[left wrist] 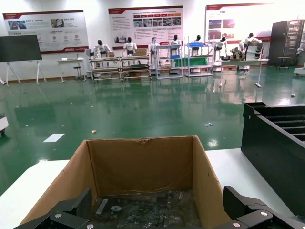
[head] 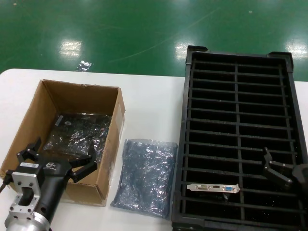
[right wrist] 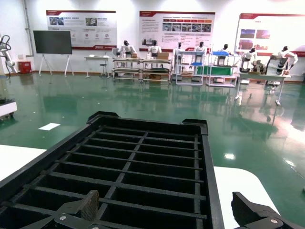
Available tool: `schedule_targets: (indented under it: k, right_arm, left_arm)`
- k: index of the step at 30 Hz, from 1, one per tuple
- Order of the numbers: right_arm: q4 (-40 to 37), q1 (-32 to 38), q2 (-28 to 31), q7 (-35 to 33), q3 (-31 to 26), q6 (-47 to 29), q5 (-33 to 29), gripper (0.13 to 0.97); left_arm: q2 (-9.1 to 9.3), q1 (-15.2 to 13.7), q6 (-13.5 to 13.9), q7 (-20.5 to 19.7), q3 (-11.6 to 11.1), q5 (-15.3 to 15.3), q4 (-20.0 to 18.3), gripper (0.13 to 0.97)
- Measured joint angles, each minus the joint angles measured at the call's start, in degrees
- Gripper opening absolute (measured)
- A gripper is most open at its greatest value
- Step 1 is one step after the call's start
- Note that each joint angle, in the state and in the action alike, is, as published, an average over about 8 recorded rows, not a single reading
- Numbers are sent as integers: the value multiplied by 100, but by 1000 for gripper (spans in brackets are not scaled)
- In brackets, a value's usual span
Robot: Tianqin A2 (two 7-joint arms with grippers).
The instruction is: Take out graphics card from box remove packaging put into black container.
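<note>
card point(head: 213, 187): thin, silver bracket up, long axis crosswise in black slatted tray point(head: 288, 110) slot, just left of right end effector point(head: 275, 169) | both end effectors spread, empty | left end effector point(head: 55, 161) over cardboard box point(head: 114, 126) | crinkly bag point(head: 145, 177) flat just right of it

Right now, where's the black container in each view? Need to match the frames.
Head view: the black container fills the right side of the table, with the graphics card standing in a near slot.
Left wrist view: its outer wall and some slats show, past the cardboard box.
Right wrist view: its slatted slots lie beneath the right gripper.
Shared landmark: the green floor beyond the table.
</note>
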Motion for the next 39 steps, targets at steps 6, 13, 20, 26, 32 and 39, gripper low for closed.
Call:
schedule_targets:
  k: [6, 13, 20, 26, 32, 39]
  right_arm:
    - [0, 0, 0, 0, 0, 0, 0, 966]
    - [0, 0, 0, 0, 0, 0, 0, 966]
    - [0, 0, 0, 0, 0, 0, 0, 966]
    - [0, 0, 0, 0, 0, 0, 0, 966]
    - [0, 0, 0, 0, 0, 0, 0, 966]
    - [0, 0, 0, 0, 0, 0, 0, 966]
  left_arm:
    - [0, 0, 0, 0, 0, 0, 0, 966]
    - [0, 0, 0, 0, 0, 0, 0, 966]
    - [0, 0, 0, 0, 0, 0, 0, 966]
    - [0, 0, 0, 0, 0, 0, 0, 966]
    - [0, 0, 0, 0, 0, 0, 0, 966]
    - [0, 0, 0, 0, 0, 0, 0, 966]
